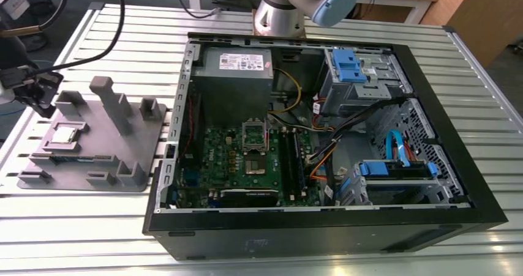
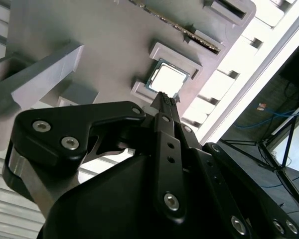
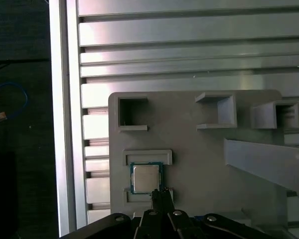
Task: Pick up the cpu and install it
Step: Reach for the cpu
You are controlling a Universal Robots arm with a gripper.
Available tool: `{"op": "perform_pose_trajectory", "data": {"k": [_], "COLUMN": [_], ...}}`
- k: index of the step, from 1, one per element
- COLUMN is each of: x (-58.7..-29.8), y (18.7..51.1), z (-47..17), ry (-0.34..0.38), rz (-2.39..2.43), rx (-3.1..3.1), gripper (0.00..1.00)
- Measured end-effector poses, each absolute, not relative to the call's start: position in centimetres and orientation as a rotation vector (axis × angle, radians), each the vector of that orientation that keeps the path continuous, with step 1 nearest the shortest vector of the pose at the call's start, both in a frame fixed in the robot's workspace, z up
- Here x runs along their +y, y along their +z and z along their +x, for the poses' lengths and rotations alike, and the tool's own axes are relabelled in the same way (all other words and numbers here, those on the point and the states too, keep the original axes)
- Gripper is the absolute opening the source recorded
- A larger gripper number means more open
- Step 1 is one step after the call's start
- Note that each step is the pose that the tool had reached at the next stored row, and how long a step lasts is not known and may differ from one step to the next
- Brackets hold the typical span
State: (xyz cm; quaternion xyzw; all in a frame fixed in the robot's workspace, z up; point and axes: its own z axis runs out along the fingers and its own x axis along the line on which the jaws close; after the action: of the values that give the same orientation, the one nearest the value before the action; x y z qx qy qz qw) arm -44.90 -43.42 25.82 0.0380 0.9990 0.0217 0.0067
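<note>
Barely begun, with the cpu (image 3: 146,178) lying unlifted in its pocket on the grey tray (image 3: 199,164), and the gripper (image 3: 160,193) poised above that tray near the pocket, jaws pressed together, holding nothing.

one cpu (image 3: 146,178), one tray (image 1: 86,179), one computer case (image 1: 327,222)

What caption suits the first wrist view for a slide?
Robot gripper beside the cpu, lying in a recess of the grey tray on a slatted table.

Silvery sq. cpu (image 3: 146,178) flat in tray (image 3: 199,159)
</note>
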Motion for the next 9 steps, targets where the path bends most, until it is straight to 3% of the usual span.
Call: {"op": "perform_pose_trajectory", "data": {"k": [9], "x": [-43.51], "y": [24.99], "z": [-44.99], "ry": [0.068], "rz": [0.119], "rx": [3.126], "gripper": [0.11]}}
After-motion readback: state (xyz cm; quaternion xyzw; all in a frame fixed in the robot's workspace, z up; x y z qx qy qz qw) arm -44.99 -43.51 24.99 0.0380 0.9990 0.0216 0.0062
